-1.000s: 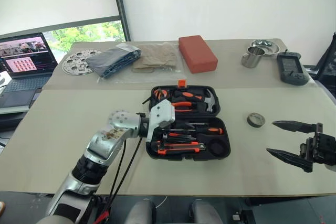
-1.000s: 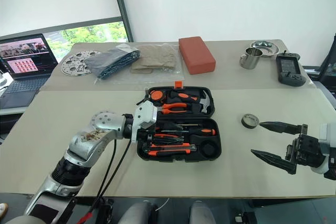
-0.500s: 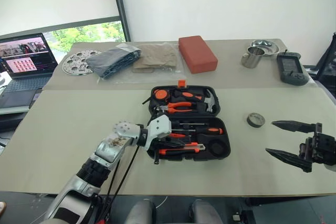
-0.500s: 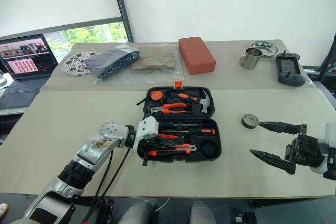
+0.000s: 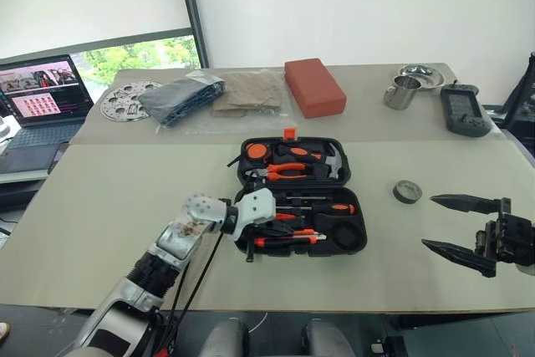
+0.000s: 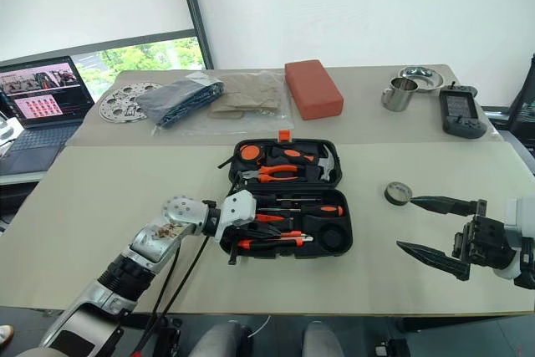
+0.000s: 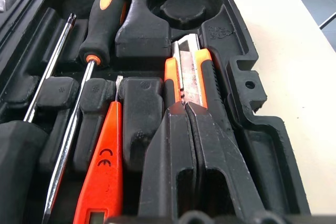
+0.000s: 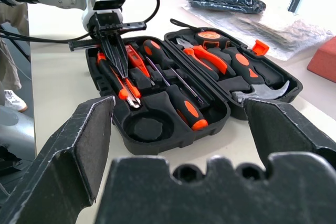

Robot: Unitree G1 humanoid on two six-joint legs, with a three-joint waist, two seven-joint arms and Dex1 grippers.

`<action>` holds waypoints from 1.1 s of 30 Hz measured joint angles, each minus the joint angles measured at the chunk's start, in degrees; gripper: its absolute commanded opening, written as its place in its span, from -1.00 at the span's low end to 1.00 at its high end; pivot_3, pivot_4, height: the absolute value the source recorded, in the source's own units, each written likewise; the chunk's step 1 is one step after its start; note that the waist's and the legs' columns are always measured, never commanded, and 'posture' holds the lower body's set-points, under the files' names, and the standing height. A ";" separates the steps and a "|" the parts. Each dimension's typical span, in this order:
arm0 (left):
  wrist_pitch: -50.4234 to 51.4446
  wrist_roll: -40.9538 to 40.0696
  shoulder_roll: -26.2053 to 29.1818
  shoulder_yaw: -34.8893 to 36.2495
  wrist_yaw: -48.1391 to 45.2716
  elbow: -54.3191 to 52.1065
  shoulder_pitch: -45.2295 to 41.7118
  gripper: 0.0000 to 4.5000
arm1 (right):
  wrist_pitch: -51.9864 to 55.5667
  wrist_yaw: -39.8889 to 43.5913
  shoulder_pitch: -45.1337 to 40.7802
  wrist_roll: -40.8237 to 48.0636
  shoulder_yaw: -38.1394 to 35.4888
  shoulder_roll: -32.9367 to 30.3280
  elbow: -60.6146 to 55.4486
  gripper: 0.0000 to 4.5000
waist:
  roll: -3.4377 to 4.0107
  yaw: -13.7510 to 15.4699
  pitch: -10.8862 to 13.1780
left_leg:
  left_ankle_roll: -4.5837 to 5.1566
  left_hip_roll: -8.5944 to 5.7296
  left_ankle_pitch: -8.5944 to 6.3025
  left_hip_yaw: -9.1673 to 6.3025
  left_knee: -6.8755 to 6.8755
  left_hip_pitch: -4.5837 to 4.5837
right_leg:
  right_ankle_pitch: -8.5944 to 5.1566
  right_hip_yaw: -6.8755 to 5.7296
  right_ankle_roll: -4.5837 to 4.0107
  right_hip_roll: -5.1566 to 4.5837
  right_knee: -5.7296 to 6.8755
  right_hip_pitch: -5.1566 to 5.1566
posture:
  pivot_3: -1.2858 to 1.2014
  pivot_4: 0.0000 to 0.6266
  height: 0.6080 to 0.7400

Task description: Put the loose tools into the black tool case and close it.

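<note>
The black tool case (image 5: 361,232) lies open in the middle of the table, its orange latch (image 5: 290,132) at the far side. In its near half sit two screwdrivers (image 7: 102,22), an orange stick tool (image 7: 107,166) and the utility knife (image 7: 191,66). My left gripper (image 7: 186,106) is shut, reaching in from the case's left end with its tips down on the knife's near end and nothing between its fingers. My right gripper (image 5: 429,221) hovers open to the right of the case, holding nothing.
A hammer (image 5: 333,159) and pliers (image 5: 288,170) fill the case's far half. A small grey roll (image 5: 407,191) lies right of the case. At the back are a red block (image 5: 314,85), bagged cloth (image 5: 180,95), a metal cup (image 5: 403,89) and a black handheld device (image 5: 466,110). A laptop (image 5: 42,98) stands far left.
My left gripper has dropped from above the case's left end down into its near half, and its fingers have come together. The right gripper has stayed in place.
</note>
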 measured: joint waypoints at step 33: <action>6.66 0.45 6.37 -2.71 -1.64 -11.17 1.35 0.99 | 0.71 1.74 -3.24 -0.37 1.13 -0.13 3.27 1.00 | 0.02 -0.16 -0.01 | 0.00 0.00 0.00 0.01 0.00 0.05 | -0.06 0.06 0.08 0.00 0.02 -0.06 | 0.03 -0.52 0.49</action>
